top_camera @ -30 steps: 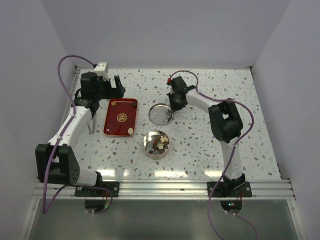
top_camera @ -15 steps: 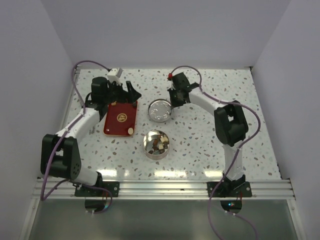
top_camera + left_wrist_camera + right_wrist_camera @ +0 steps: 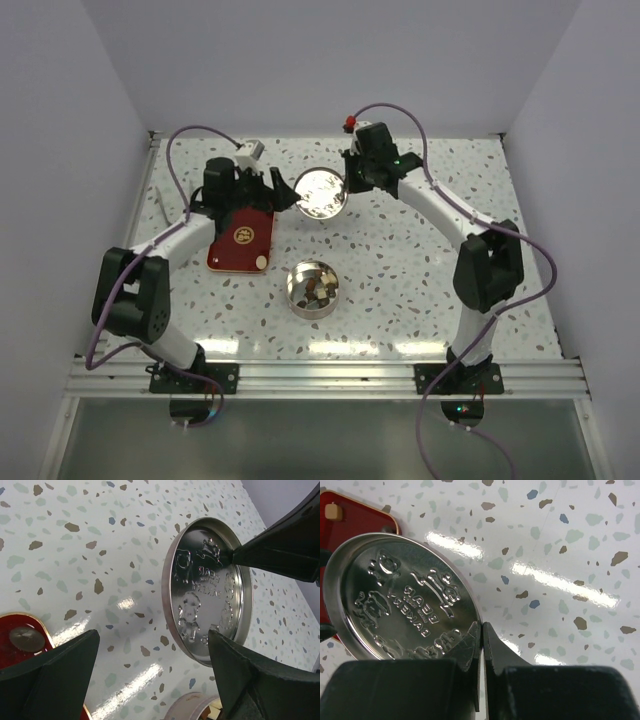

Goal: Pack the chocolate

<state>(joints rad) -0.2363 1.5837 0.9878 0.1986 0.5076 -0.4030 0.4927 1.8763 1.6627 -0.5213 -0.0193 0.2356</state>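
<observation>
The chocolate (image 3: 314,290) sits as a small heap of dark and pale chunks inside the round open tin (image 3: 296,298), which stands on the speckled table (image 3: 420,270) near the middle, closer to the arm bases than anything else. Beyond the tin, the tin's lid (image 3: 322,193) is held tilted up on its edge. The wrist views show its shiny inner face, embossed with little figures and mirrored lettering (image 3: 207,590) (image 3: 400,605). The right gripper (image 3: 349,185) is pinched tight on the lid's rim, its two fingers pressed together with only the thin metal edge between them (image 3: 481,630). The left gripper (image 3: 280,190) hovers just beside the lid on the opposite side, jaws spread wide and holding nothing; from its own camera (image 3: 152,645) the lid shows between the two dark fingers (image 3: 55,672), not touching either. Left of the tin lies the red tray (image 3: 228,255), flat on the table, with a gold emblem at its centre. A pale round piece (image 3: 260,262) rests at the tray's near right corner, and the right wrist view shows one small pale cube (image 3: 334,511) at another corner of the tray (image 3: 365,517).
</observation>
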